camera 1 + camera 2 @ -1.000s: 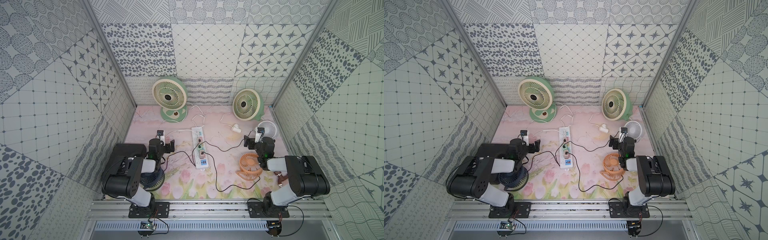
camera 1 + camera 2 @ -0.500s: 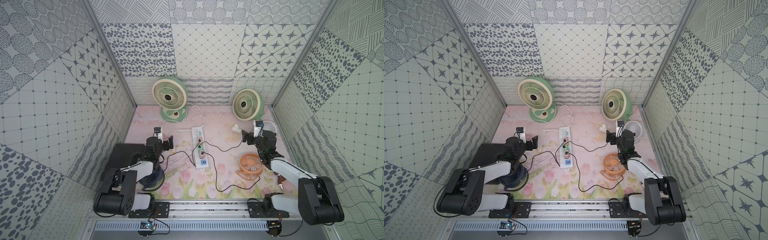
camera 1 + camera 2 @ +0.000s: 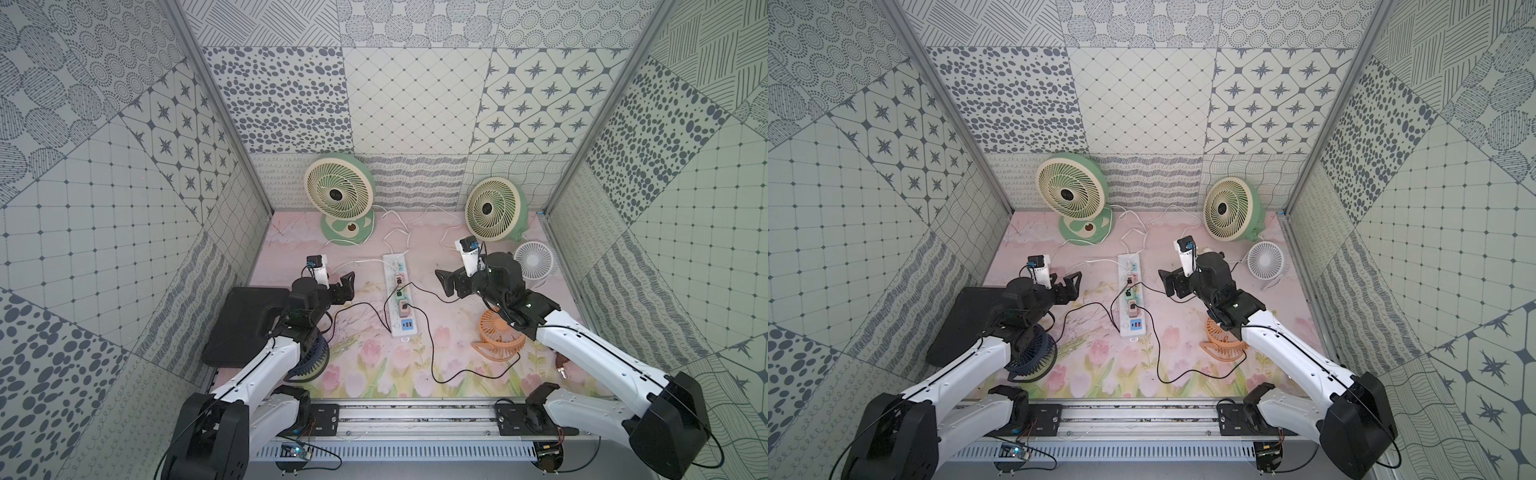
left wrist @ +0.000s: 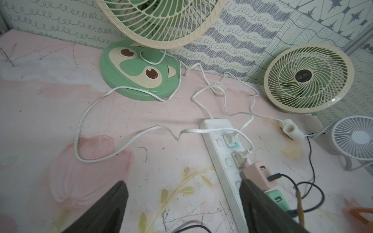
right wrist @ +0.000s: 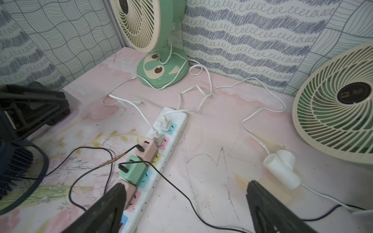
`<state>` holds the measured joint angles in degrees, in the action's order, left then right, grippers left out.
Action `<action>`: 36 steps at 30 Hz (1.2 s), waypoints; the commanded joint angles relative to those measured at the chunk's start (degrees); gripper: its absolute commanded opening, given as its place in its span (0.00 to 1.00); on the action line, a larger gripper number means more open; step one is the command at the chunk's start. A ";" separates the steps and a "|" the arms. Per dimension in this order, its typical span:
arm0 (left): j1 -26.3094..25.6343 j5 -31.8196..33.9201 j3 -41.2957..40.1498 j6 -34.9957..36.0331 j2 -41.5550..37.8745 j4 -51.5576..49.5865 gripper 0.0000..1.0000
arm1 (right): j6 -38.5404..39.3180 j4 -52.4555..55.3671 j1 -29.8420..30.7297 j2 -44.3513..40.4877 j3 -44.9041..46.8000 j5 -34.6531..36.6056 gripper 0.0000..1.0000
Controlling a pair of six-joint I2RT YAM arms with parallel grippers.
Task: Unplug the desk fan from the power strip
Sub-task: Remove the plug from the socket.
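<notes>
- In both top views the power strip [image 3: 400,297] [image 3: 1132,297] lies lengthways in the middle of the worktop [image 3: 291,245]. The left tool [image 3: 336,286] and right tool [image 3: 451,284] flank it, both clear of it.
- Left wrist view: the left tool [image 4: 181,183] is spread wide and holds nothing. The power strip [image 4: 222,153] runs past one finger [image 4: 256,201] and carries two white plugs [image 4: 229,139] and a pink adapter [image 4: 260,173].
- Right wrist view: the right tool [image 5: 186,185] gapes wide, empty. The power strip [image 5: 170,150] lies ahead, its blue end beside one finger [image 5: 109,205].
</notes>
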<state>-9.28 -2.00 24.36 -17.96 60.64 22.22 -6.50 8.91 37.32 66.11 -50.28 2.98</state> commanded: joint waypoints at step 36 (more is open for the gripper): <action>-5.43 -47.30 3.30 -29.26 32.44 18.57 0.00 | -37.35 10.64 27.68 23.55 -8.15 21.60 0.55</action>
<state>-14.26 -42.35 26.61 -43.09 90.63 32.60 -41.21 20.38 64.90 87.48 -58.59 20.18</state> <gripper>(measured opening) 0.061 0.550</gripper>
